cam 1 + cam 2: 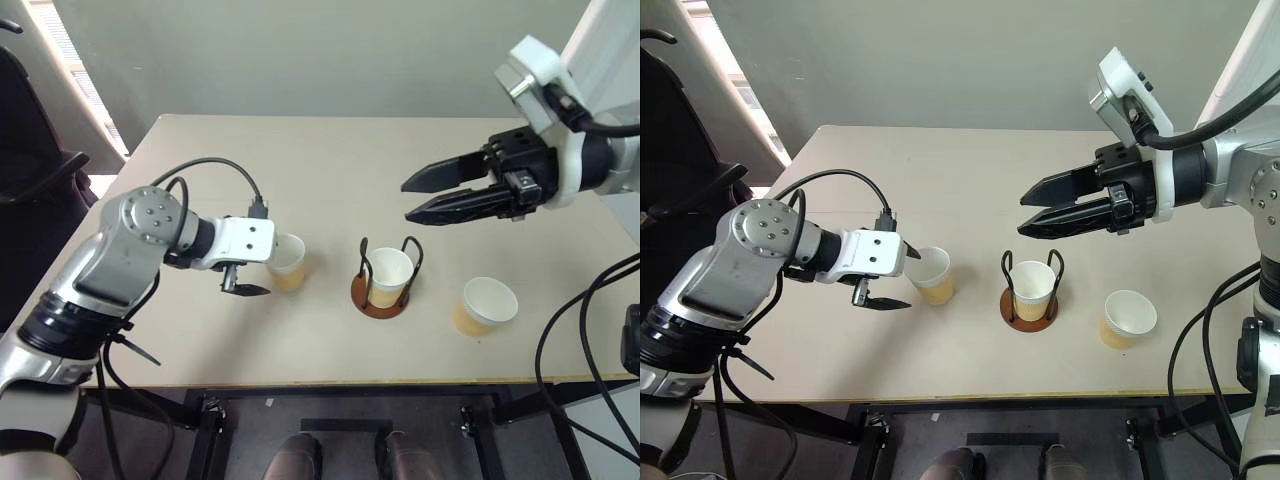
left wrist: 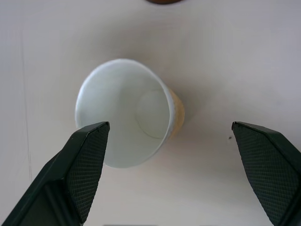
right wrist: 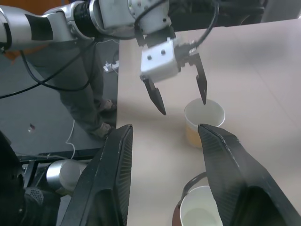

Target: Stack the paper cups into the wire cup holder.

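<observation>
Standing upright — cup [image 1: 389, 276] in wire holder [image 1: 380, 297].

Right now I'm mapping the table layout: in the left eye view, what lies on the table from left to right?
Left gripper → paper cup by the left gripper → wire cup holder with a cup in it → paper cup on the right.

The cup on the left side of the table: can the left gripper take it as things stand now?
Probably yes. The left gripper is open and hangs just above the left cup, one finger near its rim. Nothing lies between them, and the wire cup holder stands apart.
</observation>
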`<state>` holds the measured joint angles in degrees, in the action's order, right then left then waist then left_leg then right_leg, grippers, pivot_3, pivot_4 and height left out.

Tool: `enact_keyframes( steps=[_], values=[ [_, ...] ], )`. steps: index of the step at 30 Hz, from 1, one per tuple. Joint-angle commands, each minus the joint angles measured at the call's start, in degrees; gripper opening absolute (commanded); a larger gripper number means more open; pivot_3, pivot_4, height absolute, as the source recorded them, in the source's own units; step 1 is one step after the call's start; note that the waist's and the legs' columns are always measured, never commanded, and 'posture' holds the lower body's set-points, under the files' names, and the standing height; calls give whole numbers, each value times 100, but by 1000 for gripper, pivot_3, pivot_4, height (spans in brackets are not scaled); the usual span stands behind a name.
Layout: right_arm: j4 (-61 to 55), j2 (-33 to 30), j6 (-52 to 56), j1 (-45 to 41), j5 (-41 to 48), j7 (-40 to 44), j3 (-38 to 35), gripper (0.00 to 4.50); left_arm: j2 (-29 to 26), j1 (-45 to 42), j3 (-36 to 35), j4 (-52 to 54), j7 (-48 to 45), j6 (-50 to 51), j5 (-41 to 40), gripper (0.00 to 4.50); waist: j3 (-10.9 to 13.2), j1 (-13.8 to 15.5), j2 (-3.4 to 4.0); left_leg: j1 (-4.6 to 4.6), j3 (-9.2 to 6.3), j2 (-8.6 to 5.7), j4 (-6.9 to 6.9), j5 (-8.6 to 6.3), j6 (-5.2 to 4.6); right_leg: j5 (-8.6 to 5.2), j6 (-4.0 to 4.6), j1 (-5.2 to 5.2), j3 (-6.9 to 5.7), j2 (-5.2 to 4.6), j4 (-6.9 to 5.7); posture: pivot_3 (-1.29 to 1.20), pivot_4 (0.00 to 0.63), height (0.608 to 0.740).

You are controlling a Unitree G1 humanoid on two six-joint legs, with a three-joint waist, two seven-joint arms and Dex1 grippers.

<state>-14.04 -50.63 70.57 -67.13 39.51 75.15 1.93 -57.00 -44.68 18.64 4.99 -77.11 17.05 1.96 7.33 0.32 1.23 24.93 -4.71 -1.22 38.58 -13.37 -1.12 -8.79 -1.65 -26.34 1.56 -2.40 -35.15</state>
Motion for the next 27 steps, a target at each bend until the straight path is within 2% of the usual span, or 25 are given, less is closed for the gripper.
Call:
enact_keyframes(
  steps=[1,12,16,23,25,27],
  values=[
    [-49,-111,-153,-134,139,-52,-45,2237,94,-91,4,-142,55,-200,211,4500,0,0,0,0,0,0,0,0,-1,0,0,-1,0,0,-1,0,150,740],
    [-78,-219,-329,-25,234,-164,3,2237,796,-312,106,-1090,67,-1061,417,4500,0,7,0,2,0,-2,1,-2,-3,2,-3,-1,-1,-2,-1,0,150,740],
    [-133,-198,-466,82,330,-217,-103,2291,994,-429,34,-1450,-213,-1475,172,3195,0,9,0,3,0,-2,2,-3,-4,5,-8,-1,-1,-3,-1,0,150,740],
    [-142,-173,-858,460,389,-312,-182,2291,1068,-606,-41,-1529,-580,-1605,-142,582,-1,8,0,4,2,-3,7,-4,-7,13,-22,0,1,-4,0,0,150,740],
    [-115,-190,-1036,591,350,-300,-197,2291,1048,-678,-52,-1528,-667,-1596,-187,38,-1,10,-1,4,2,-3,8,-5,-8,13,-22,1,0,-3,1,0,150,740],
    [-61,-253,-1197,710,294,-277,-201,2291,1022,-765,-57,-1524,-753,-1591,-207,38,-1,11,-1,5,2,-3,10,-6,-10,14,-23,2,0,-4,1,0,150,740]
  ],
)
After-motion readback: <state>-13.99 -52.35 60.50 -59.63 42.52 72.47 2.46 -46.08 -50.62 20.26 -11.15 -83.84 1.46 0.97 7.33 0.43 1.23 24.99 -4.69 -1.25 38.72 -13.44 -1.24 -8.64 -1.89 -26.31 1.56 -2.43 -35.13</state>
